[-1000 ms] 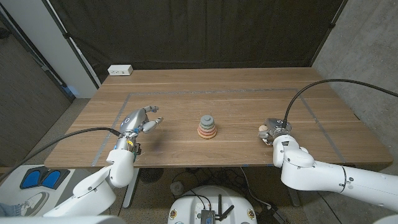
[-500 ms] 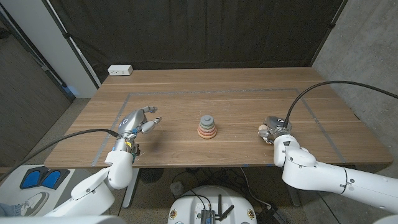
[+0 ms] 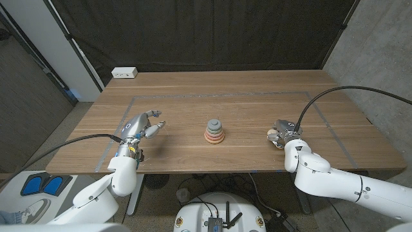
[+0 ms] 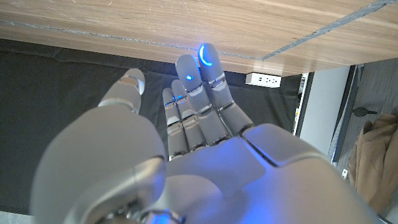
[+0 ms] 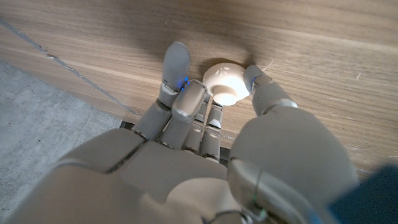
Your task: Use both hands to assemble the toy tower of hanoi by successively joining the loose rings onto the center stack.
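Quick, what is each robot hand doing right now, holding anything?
Left hand: open, fingers apart, holding nothing.
Right hand: closing around a small cream knob-shaped piece, thumb and a finger on either side.

Wooden table w/ black curtain behind, grey concrete wall at right

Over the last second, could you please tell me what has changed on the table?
Very little. The right hand has stayed at the same spot with its fingers around the small cream piece, while the forearm behind it shifted slightly. The left hand still hovers with nothing in it, and the ring stack has not moved.
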You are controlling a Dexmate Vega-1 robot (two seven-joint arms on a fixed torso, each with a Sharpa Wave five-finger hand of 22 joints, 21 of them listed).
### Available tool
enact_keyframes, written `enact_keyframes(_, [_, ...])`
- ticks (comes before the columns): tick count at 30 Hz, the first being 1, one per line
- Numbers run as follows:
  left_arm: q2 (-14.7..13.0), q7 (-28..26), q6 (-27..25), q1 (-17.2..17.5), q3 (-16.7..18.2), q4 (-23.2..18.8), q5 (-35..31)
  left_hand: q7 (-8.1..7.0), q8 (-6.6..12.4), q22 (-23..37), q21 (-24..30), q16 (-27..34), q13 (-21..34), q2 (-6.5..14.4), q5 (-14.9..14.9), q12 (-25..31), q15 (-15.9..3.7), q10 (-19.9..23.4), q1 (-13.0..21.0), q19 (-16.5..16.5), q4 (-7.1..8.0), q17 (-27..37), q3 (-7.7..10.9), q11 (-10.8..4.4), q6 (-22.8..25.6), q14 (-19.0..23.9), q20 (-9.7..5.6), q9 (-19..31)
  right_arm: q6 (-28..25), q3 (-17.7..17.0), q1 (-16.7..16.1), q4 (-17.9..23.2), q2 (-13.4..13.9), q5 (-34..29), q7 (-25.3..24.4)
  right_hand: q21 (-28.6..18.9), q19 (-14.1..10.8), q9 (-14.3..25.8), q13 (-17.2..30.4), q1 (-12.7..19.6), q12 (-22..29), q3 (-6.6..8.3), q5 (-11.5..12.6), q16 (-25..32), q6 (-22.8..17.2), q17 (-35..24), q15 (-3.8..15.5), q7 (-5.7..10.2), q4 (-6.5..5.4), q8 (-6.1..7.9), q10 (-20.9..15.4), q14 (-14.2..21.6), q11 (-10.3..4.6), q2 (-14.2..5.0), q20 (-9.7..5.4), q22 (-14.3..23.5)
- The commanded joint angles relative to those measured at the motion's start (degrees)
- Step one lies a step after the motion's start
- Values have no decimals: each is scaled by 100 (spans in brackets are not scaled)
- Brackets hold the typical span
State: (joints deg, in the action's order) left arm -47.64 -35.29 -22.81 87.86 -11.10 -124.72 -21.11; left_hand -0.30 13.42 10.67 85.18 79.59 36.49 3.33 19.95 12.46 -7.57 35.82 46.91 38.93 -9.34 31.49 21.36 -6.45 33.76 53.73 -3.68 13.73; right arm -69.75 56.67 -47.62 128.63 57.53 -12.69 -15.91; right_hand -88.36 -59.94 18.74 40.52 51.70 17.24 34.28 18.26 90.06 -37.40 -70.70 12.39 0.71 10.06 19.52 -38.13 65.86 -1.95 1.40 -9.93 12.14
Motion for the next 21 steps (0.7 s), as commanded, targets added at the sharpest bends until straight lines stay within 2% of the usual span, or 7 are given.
enact_keyframes(1, [-11,31,-45,4,51,-21,-19,9,-12,13,-3,-29,15,-21,60,-24,-507,55,13,43,-26,13,45,-21,39,14,-809,16,176,-232,-161,-34,-88,-141,-62,10,-74,15,53,295,11,54,53,-6,-212,-22,0,197,-8,32,-815,63,-669,-227,-272,28])
enact_keyframes(21, [-37,107,35,64,201,-5,60,20,-25,22,3,-24,29,-43,57,-42,-507,70,24,39,-34,9,108,-15,59,19,-805,29,1,-184,26,292,-41,-496,247,30,-92,27,144,350,-32,40,100,-28,-256,-21,-1,186,-24,48,-882,122,-685,-224,-270,47])
